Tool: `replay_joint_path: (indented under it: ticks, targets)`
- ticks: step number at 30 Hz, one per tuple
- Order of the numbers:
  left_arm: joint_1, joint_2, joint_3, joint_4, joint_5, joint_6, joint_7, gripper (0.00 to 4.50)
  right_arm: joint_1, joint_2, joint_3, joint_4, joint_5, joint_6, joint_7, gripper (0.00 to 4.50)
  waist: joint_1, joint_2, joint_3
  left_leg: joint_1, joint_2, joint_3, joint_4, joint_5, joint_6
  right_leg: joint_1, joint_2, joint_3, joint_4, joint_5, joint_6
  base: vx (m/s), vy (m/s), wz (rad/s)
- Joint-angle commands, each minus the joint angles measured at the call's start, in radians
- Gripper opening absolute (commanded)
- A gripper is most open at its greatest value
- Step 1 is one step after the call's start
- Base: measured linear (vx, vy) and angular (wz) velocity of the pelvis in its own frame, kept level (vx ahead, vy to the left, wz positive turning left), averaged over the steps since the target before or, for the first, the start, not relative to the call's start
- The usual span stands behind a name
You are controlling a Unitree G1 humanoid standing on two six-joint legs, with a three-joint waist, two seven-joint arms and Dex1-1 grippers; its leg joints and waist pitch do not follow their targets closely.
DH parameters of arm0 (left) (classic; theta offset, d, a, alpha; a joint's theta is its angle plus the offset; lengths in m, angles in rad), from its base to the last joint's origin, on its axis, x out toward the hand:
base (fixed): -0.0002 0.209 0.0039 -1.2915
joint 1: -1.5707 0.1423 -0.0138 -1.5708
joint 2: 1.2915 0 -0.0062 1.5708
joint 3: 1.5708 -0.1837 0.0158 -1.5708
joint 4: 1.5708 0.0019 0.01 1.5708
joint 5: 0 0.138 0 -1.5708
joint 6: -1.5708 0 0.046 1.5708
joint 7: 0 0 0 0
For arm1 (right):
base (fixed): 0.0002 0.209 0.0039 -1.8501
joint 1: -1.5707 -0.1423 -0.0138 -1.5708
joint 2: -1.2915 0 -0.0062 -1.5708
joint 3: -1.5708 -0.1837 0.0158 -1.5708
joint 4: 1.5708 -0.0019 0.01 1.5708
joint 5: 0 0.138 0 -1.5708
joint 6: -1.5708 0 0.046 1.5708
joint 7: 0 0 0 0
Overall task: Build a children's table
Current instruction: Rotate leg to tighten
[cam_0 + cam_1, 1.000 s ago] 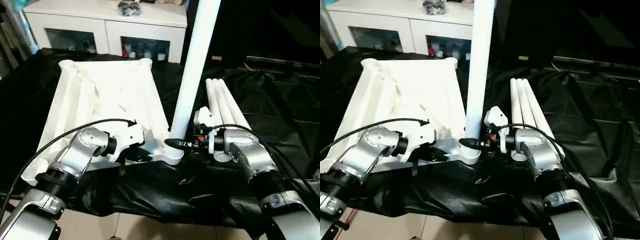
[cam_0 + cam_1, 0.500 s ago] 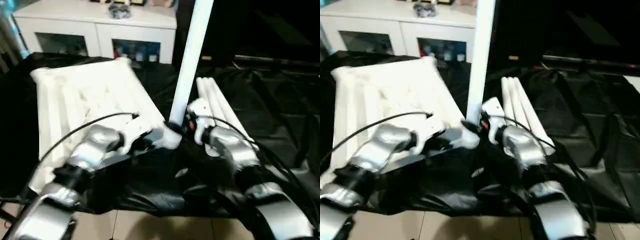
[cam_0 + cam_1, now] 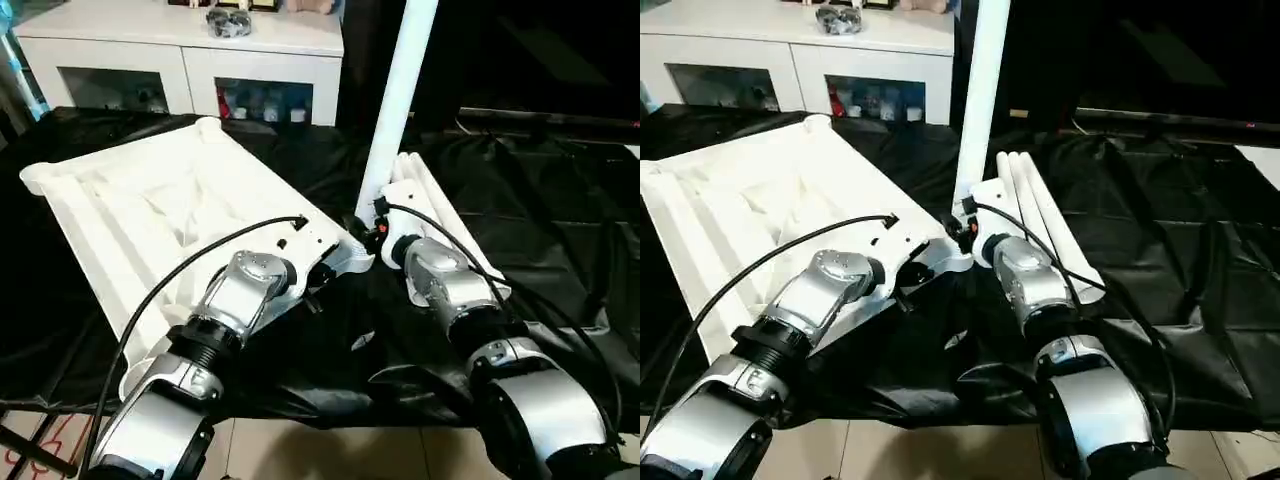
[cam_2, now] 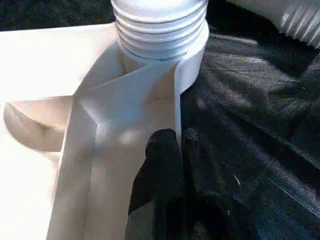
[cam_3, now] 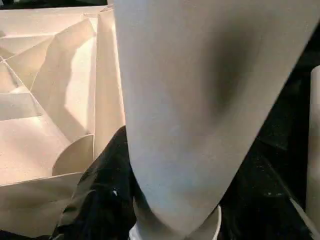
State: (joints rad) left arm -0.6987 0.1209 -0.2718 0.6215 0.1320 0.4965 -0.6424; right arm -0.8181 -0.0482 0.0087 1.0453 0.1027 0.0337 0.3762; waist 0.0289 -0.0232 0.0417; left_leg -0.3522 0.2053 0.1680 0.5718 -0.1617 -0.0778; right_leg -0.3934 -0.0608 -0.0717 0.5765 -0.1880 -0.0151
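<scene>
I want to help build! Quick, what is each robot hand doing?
Left gripper: fingers shut on the tabletop rim, beside the corner socket.
Right gripper: at the upright leg; cannot tell.

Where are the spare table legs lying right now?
The spare legs lie side by side on the black cloth, on the robot's right, just beyond the right gripper and beside the upright leg standing in the tabletop corner.

Both silver forearms reach forward and converge. The left gripper [image 4: 172, 150] has its black fingers pinched together; the right gripper [image 3: 366, 232] angles inward.
</scene>
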Motion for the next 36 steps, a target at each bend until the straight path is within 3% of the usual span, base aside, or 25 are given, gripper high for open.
replay_joint_path:
  ticks: [1,4,6,8,10,11,13,14,16,19,22,23,25,27,29,30,31,33,36]
  targets:
    - [-0.041,-0.019,-0.007,-0.037,-0.005,-0.012,0.008,0.00,0.064,0.047,0.028,0.122,-0.017,0.086,0.015,1.87,-0.009,0.010,-0.036,0.031,0.013,-0.018,-0.067,-0.548,-0.001,0.003,-0.073,0.018,-0.119,-0.608,-0.079,0.000,0.000,0.00]
    - [-0.039,-0.013,-0.009,-0.042,-0.010,-0.029,-0.006,0.00,0.054,0.049,0.017,0.125,-0.011,0.075,0.017,1.87,-0.010,0.010,-0.035,0.032,0.012,-0.021,-0.067,-0.561,-0.001,0.001,-0.073,0.014,-0.123,-0.629,-0.064,0.000,0.000,0.00]
    - [-0.035,-0.008,-0.012,-0.047,-0.011,-0.037,-0.016,0.00,0.049,0.049,0.008,0.125,-0.006,0.069,0.019,2.57,-0.011,0.010,-0.035,0.032,0.012,-0.022,-0.068,-0.566,-0.001,0.001,-0.074,0.013,-0.125,-0.633,-0.059,0.000,0.000,0.00]
    - [-0.030,0.002,-0.018,-0.059,-0.010,-0.040,-0.034,0.00,0.040,0.047,-0.005,0.124,0.004,0.062,0.024,2.59,-0.012,0.014,-0.035,0.036,0.013,-0.022,-0.068,-0.580,0.000,-0.003,-0.073,0.011,-0.127,-0.629,-0.061,0.000,0.000,0.00]
    - [-0.026,0.010,-0.022,-0.069,-0.010,-0.040,-0.048,0.00,0.031,0.046,-0.018,0.123,0.010,0.054,0.034,2.68,-0.012,0.014,-0.038,0.031,0.016,-0.022,-0.073,-0.568,0.001,0.006,-0.076,0.010,-0.124,-0.589,-0.071,0.000,0.000,0.00]
    - [-0.024,0.013,-0.022,-0.073,-0.011,-0.040,-0.052,0.00,0.027,0.044,-0.021,0.121,0.009,0.047,0.039,2.83,-0.011,0.017,-0.041,0.014,0.021,-0.026,-0.083,-0.530,0.003,0.022,-0.077,0.014,-0.109,-0.532,-0.088,0.000,0.000,0.00]
    - [-0.020,0.020,-0.021,-0.080,-0.015,-0.046,-0.063,0.00,0.022,0.041,-0.025,0.115,0.014,0.043,0.053,3.05,-0.006,0.019,-0.043,0.019,0.024,-0.018,-0.082,-0.507,0.004,0.015,-0.080,0.020,-0.108,-0.471,-0.119,0.000,0.000,0.00]
    - [-0.016,0.028,-0.022,-0.087,-0.018,-0.054,-0.074,0.00,0.017,0.037,-0.030,0.107,0.020,0.037,0.067,3.10,-0.006,0.018,-0.041,0.013,0.022,-0.016,-0.082,-0.494,0.006,0.020,-0.081,0.020,-0.105,-0.453,-0.132,0.000,0.000,0.00]
    - [-0.009,0.040,-0.024,-0.100,-0.023,-0.065,-0.095,0.00,0.010,0.031,-0.035,0.092,0.028,0.031,0.100,3.22,-0.004,0.018,-0.042,0.016,0.021,-0.011,-0.081,-0.485,0.011,0.019,-0.083,0.017,-0.105,-0.455,-0.136,0.000,0.000,0.00]
    - [0.006,0.061,-0.031,-0.128,-0.034,-0.095,-0.141,0.00,0.009,0.018,-0.030,0.059,0.034,0.027,0.162,3.45,-0.002,0.018,-0.044,0.011,0.026,-0.011,-0.082,-0.456,0.013,0.025,-0.087,0.019,-0.101,-0.429,-0.145,0.000,0.000,0.00]
    - [0.029,0.092,-0.041,-0.161,-0.054,-0.107,-0.212,0.00,0.019,-0.013,-0.010,-0.006,0.031,0.025,0.252,3.72,0.011,0.019,-0.057,0.008,0.032,0.001,-0.076,-0.336,0.031,0.030,-0.083,0.027,-0.078,-0.262,-0.204,0.000,0.000,0.00]
    - [0.032,0.102,-0.042,-0.163,-0.053,-0.111,-0.221,0.00,0.028,-0.026,0.000,-0.035,0.032,0.029,0.285,3.72,0.015,0.021,-0.056,0.012,0.033,0.008,-0.073,-0.313,0.039,0.023,-0.080,0.027,-0.076,-0.226,-0.222,0.000,0.000,0.00]
    - [0.035,0.109,-0.043,-0.164,-0.051,-0.116,-0.227,0.00,0.032,-0.033,0.006,-0.051,0.032,0.030,0.306,3.83,0.018,0.019,-0.055,0.011,0.031,0.012,-0.070,-0.305,0.045,0.024,-0.079,0.028,-0.075,-0.219,-0.230,0.027,-0.016,0.06]
    - [0.040,0.126,-0.045,-0.166,-0.055,-0.129,-0.248,0.00,0.049,-0.058,0.019,-0.101,0.034,0.043,0.376,3.83,0.024,0.019,-0.063,-0.007,0.029,0.012,-0.064,-0.192,0.064,0.041,-0.080,0.031,-0.050,-0.106,-0.247,0.061,-0.028,0.05]
    - [0.041,0.131,-0.046,-0.167,-0.057,-0.132,-0.256,0.00,0.056,-0.069,0.028,-0.116,0.031,0.044,0.401,3.83,0.026,0.017,-0.065,-0.010,0.027,0.014,-0.058,-0.148,0.076,0.042,-0.079,0.033,-0.040,-0.037,-0.261,0.029,-0.011,0.01]
    - [0.049,0.149,-0.051,-0.178,-0.063,-0.143,-0.289,0.00,0.075,-0.094,0.048,-0.152,0.025,0.045,0.453,3.83,0.032,0.015,-0.072,-0.012,0.025,0.013,-0.051,-0.079,0.107,0.050,-0.077,0.031,-0.026,0.067,-0.281,0.000,0.000,0.00]
    - [0.049,0.149,-0.051,-0.178,-0.063,-0.143,-0.289,0.00,0.075,-0.094,0.048,-0.152,0.025,0.045,0.453,3.83,0.032,0.016,-0.071,-0.014,0.025,0.014,-0.050,-0.066,0.118,0.049,-0.077,0.031,-0.023,0.090,-0.287,0.000,0.000,0.00]
    - [0.058,0.170,-0.056,-0.191,-0.069,-0.154,-0.329,0.00,0.100,-0.122,0.066,-0.197,0.020,0.049,0.515,3.83,0.034,0.016,-0.069,-0.013,0.027,0.015,-0.050,-0.075,0.134,0.048,-0.078,0.028,-0.025,0.084,-0.292,0.000,0.000,0.00]
    - [0.065,0.184,-0.057,-0.198,-0.078,-0.182,-0.369,0.00,0.125,-0.143,0.084,-0.243,0.021,0.056,0.563,3.83,0.039,0.019,-0.063,-0.009,0.032,0.015,-0.054,-0.132,0.113,0.044,-0.079,0.026,-0.037,-0.026,-0.272,0.000,0.000,0.00]
